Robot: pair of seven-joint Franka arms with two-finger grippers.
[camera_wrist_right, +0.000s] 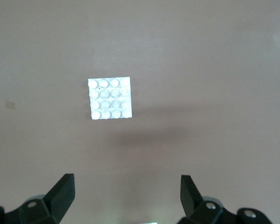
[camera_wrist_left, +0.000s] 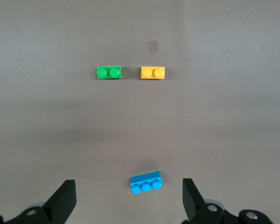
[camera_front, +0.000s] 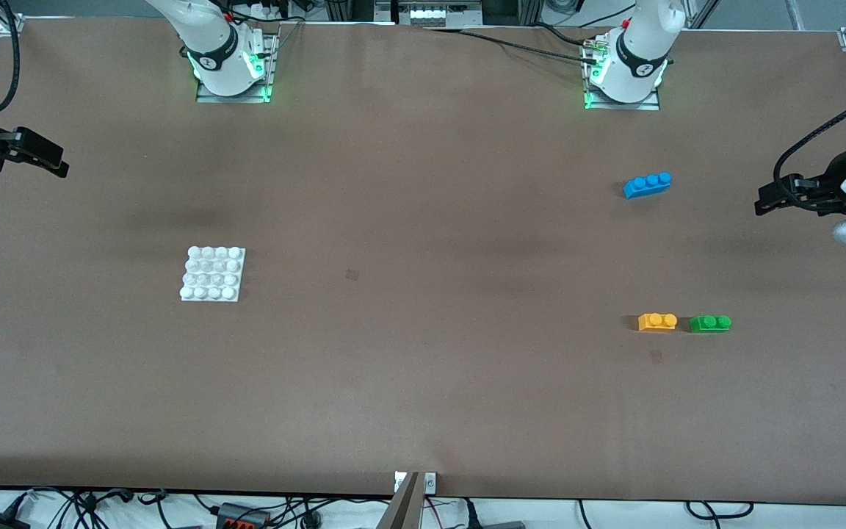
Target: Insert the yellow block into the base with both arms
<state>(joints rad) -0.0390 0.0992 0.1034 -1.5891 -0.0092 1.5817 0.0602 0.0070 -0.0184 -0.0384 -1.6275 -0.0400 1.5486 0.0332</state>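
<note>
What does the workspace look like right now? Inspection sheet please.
Surface: brown table, a few faint dark marks.
Job's things: small yellow-orange plastic brick at the left arm's end, untouched; flat white square studded plate at the right arm's end, nothing on it.
Clutter: green two-stud brick beside the yellow one, apart; blue three-stud brick farther from the front camera.
Grippers: left gripper open, empty, raised over the table's edge; right gripper open, empty, likewise. Both arms wait.
Cables: black cables near the left arm's base.
Surroundings: wires along the table's near edge.
</note>
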